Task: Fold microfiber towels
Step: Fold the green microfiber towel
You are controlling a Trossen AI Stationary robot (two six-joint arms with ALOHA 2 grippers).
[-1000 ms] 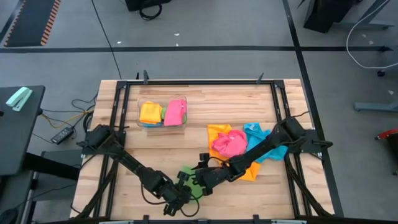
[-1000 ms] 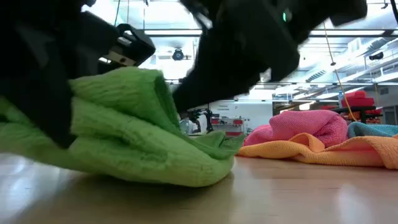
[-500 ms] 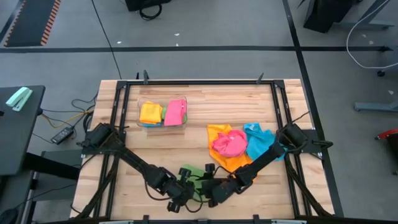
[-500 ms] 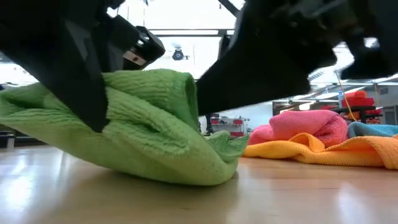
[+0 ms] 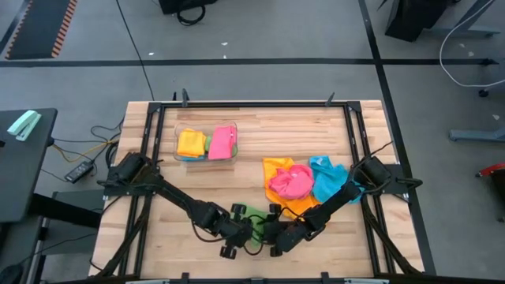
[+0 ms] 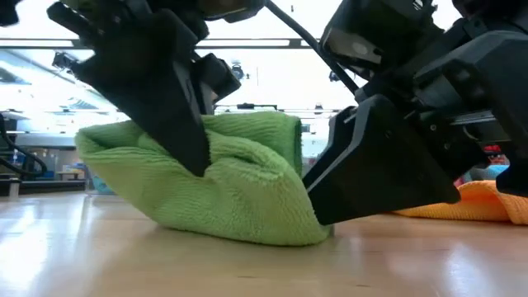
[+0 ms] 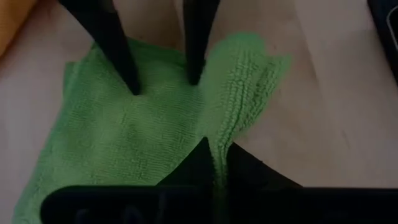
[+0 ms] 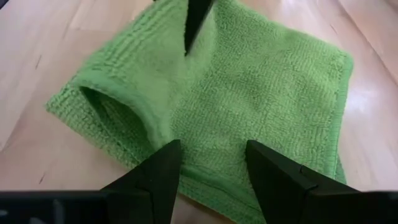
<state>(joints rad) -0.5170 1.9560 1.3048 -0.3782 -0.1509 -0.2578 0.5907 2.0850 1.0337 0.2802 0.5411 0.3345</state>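
A green microfiber towel (image 5: 251, 214) lies crumpled on the table near its front edge, resting on its underside (image 6: 231, 231). My left gripper (image 7: 211, 155) is at the towel's left side, shut on a raised fold. My right gripper (image 8: 212, 148) is open, coming in from the towel's right with both fingers (image 7: 118, 50) down on the cloth. In the low view my left gripper (image 6: 194, 161) digs into the towel's top. There my right gripper (image 6: 318, 206) is at the towel's right edge. My left gripper pinches a raised ridge of the green towel (image 7: 219, 138) between its two shut fingers, slanting down from the table's left. The ridge stands up from the cloth; the rest of the towel lies on the table. My right gripper rests both tips of its open fingers (image 7: 132, 84) on the towel's flat upper face (image 7: 161, 106), slanting down from the table's right. The cloth lies on the table under them, and nothing is pinched between the fingers.
A clear bin (image 5: 180, 151) at the back left holds folded yellow and pink towels. A loose heap of pink (image 5: 290, 183), orange (image 5: 274, 167) and blue (image 5: 327, 177) towels lies right of centre. Black frame rails (image 5: 351, 126) run along the table's sides.
My left gripper has gone toward the table's right and a little toward its far edge, drawing the towel's left part along, so the cloth is bunched narrower. My right gripper has come down and toward the near edge onto the towel's right part.
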